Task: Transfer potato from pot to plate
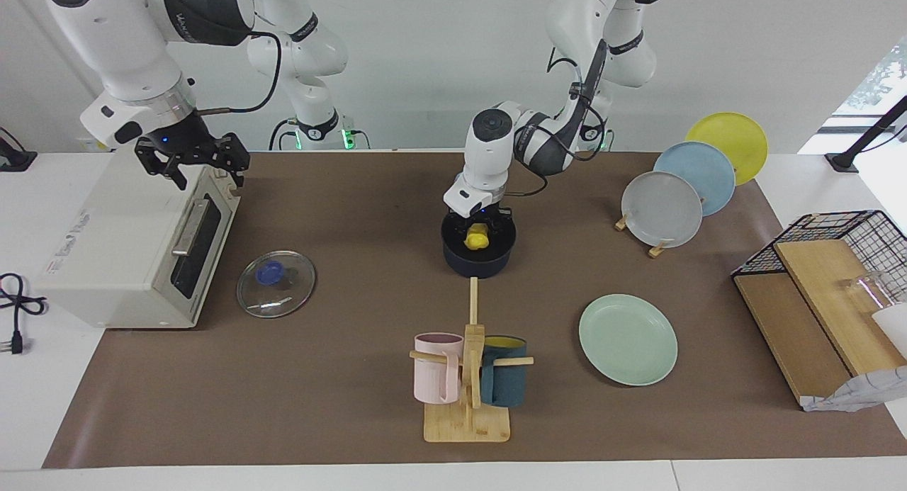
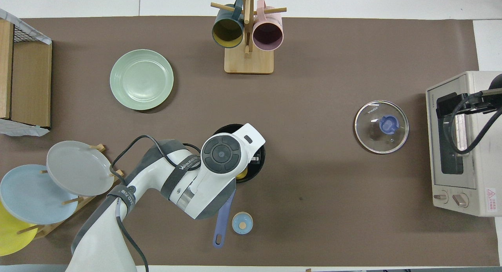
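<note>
The dark navy pot (image 1: 476, 261) stands mid-table; its blue handle (image 2: 222, 221) points toward the robots. The yellow potato (image 1: 476, 238) sits in the pot's mouth; in the overhead view only a sliver of it (image 2: 242, 174) shows under the hand. My left gripper (image 1: 478, 230) reaches down into the pot with a finger at each side of the potato, closed on it. The mint-green plate (image 1: 628, 339) (image 2: 141, 79) lies empty, farther from the robots than the pot, toward the left arm's end. My right gripper (image 1: 193, 166) waits open and empty over the toaster oven.
A glass lid (image 1: 275, 283) lies beside the toaster oven (image 1: 134, 243). A mug rack (image 1: 468, 377) stands farther out than the pot. A plate rack (image 1: 662, 209) and a wire basket (image 1: 836, 264) are at the left arm's end. A small blue cap (image 2: 242, 223) lies by the handle.
</note>
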Controlling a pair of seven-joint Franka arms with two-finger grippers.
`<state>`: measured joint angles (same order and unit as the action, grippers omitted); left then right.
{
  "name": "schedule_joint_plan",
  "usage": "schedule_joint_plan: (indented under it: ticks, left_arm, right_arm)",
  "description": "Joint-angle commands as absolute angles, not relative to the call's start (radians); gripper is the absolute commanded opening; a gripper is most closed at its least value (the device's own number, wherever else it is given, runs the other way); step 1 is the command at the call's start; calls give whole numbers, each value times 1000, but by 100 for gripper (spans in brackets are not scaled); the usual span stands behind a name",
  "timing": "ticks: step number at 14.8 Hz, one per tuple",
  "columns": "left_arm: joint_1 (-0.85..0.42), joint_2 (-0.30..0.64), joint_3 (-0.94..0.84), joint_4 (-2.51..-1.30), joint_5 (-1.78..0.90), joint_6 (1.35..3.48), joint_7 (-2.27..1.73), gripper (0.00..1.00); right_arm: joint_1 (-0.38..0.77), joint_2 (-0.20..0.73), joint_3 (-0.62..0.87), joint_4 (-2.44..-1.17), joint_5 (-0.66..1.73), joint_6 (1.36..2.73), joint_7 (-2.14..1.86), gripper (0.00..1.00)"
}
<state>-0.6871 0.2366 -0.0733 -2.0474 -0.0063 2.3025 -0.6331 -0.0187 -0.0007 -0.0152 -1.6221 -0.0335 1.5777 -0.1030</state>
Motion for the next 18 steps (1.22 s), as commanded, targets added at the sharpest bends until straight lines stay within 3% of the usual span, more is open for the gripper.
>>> schedule_joint_plan:
  ticks: [1, 4, 11, 18]
  left_arm:
    - [-696, 232, -63, -2046, -20, 2310, -638, 0]
    - [-693, 215, -61, -2017, -47, 2261, -646, 0]
    - [-603, 206, -52, -1741, -74, 1970, -630, 0]
    - [-376, 343, -54, -1462, -71, 1875, -461, 0]
  right_arm:
    - [-29, -5, -8, -1612, -25, 1560, -87, 100]
    - [-28, -5, -5, -1612, -21, 1563, -84, 100]
    - [-32, -5, -5, -1612, -21, 1562, -89, 100]
    - [-34, -5, -5, -1612, -6, 1565, -89, 100]
